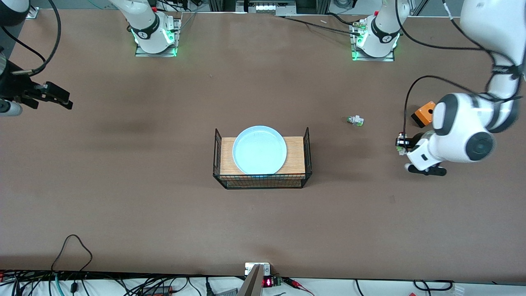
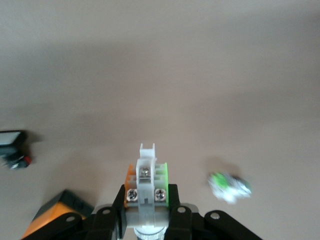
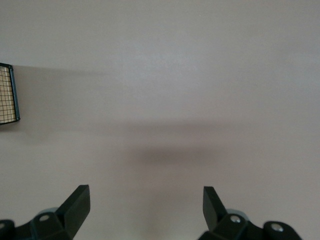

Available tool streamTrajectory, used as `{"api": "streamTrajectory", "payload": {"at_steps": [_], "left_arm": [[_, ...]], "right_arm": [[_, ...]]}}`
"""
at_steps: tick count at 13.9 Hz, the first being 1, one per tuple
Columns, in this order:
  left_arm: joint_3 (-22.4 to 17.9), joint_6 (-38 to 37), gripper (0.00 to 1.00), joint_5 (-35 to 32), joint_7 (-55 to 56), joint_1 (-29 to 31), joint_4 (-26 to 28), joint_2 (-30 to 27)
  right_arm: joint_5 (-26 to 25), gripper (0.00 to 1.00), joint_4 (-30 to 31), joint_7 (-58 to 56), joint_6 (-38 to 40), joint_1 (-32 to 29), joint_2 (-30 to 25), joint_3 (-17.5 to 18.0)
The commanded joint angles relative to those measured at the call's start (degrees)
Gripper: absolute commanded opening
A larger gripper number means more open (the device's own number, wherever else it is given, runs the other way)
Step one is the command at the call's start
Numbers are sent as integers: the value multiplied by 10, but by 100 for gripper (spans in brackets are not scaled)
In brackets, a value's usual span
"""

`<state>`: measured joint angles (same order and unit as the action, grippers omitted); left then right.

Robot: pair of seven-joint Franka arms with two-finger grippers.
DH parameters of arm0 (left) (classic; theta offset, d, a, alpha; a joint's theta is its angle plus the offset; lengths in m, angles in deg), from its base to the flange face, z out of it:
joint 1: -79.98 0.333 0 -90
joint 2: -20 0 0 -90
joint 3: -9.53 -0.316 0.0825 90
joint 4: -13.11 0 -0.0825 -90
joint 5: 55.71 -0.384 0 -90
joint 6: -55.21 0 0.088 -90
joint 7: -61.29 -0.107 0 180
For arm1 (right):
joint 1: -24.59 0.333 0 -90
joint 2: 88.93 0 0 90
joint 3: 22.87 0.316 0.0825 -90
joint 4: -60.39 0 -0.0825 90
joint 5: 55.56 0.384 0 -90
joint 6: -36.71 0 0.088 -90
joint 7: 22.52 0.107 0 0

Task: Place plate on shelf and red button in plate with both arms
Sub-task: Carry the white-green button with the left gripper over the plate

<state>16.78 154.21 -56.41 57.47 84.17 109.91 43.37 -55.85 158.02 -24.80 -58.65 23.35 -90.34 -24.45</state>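
- My left claw (image 2: 145, 220) is clamped on the red button (image 2: 146, 180), whose white body with green and orange bits stands up between my black fingers (image 2: 107, 220); the red cap itself is hidden from me.
- In the front view that left claw (image 1: 404, 148) sits low over the desk (image 1: 123, 213) at the left arm's end, at about seven o'clock from the orange box (image 1: 423, 114).
- A similar white-and-green part (image 1: 355, 120) lies on the desk at about nine o'clock from the orange box.
- The plate (image 1: 259, 149) lies in the wire basket (image 1: 263, 181) on its wooden floor, mid-desk.
- My right claw (image 1: 61, 98) waits with its jaws spread wide and nothing between them, over bare desk at the right arm's end, at about ten o'clock from the basket.
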Motion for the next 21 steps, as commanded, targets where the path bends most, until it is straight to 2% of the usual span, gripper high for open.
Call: {"api": "streamTrajectory", "payload": {"at_steps": [1,3,5,8,13,16,21], "left_arm": [[41,-116,16,-4,25,-32,-130,8],[79,-144,16,31,93,-53,-194,8],[97,-140,18,81,154,-94,-213,16],[95,-68,18,92,278,-195,-249,45],[94,75,18,92,383,-282,-339,155],[89,158,20,86,377,-298,-333,192],[89,163,24,22,375,-312,-325,218]], "right_arm": [[-3,100,-24,-9,25,-7,6,4],[2,100,-36,-4,25,-6,13,4],[1,100,-36,-3,25,-3,12,4],[0,100,-36,-3,25,-3,13,4],[-1,100,-36,-4,26,-3,12,4],[-1,100,-36,-4,26,-3,13,4],[0,100,-36,-4,26,-3,13,4]]}}
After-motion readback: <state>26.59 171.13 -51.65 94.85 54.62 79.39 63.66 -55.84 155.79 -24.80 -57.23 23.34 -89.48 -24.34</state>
